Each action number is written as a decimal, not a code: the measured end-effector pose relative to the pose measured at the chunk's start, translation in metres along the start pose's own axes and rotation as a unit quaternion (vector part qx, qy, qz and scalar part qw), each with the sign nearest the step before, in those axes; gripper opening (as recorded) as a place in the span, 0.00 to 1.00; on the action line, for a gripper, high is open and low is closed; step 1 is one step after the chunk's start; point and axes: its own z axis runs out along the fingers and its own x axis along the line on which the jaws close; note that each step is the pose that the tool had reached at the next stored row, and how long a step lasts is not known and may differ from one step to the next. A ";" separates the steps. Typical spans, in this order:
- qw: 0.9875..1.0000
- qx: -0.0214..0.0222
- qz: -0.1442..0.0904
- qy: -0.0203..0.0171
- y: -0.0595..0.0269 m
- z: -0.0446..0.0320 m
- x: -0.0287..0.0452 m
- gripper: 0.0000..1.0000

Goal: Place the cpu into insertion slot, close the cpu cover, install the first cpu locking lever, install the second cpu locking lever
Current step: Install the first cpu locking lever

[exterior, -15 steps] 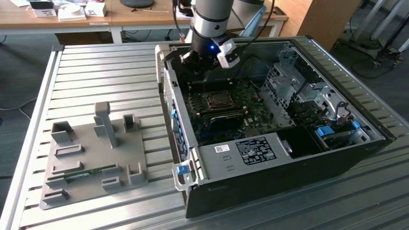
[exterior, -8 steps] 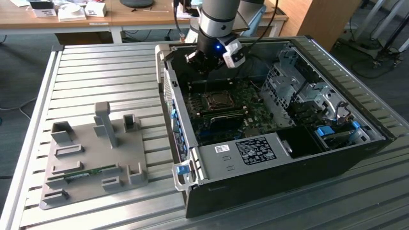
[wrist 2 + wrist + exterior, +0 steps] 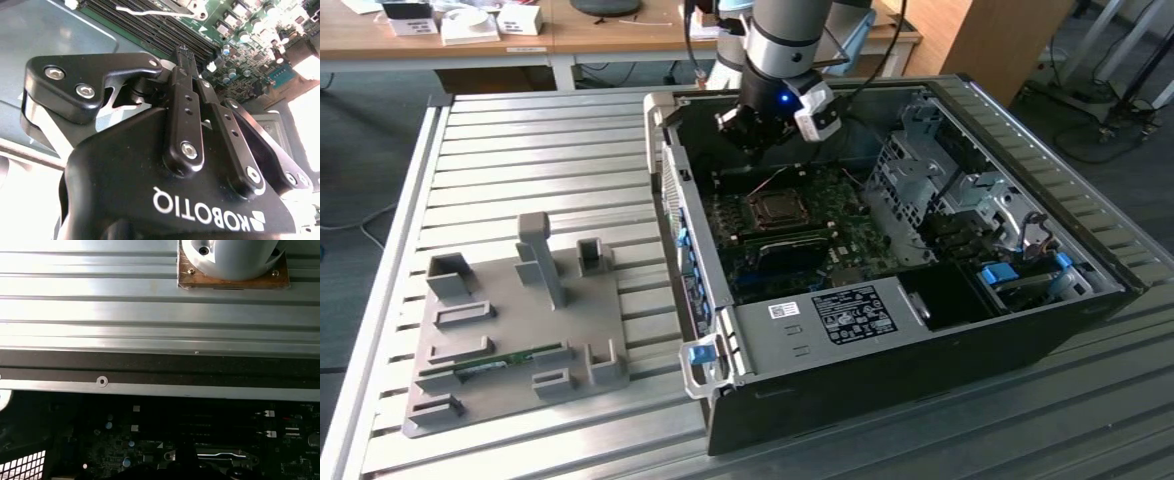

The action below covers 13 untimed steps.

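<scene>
Exterior view puts the end effector (image 3: 767,128) inside the open computer case (image 3: 921,385), hanging over the green circuit board (image 3: 861,235) near the case's back wall; the insertion slot (image 3: 781,208) lies below it and a little toward the case's front, apart from it, its silver rim framing a dark centre; the cpu I cannot pick out anywhere, neither in the slot nor at the end effector, and I cannot tell whether the cpu cover stands up or lies down; in the second wrist view the end effector (image 3: 182,50) is seen edge-on above the long black memory slots (image 3: 145,27), with a thin silver locking lever (image 3: 150,11) beyond them, and the end effector is clenched, though whether on anything I cannot tell; a grey fixture tray (image 3: 507,395) sits on the ribbed worktop (image 3: 547,150), well off to the exterior view's left. Judging by the clenched end effector, a later step, working a cpu locking lever, looks to be the one in hand; a descent would call for squaring up with the lever and coming down level.
</scene>
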 end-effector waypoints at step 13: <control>1.000 0.000 0.000 0.000 -0.0002 0.0006 -0.0051 0.11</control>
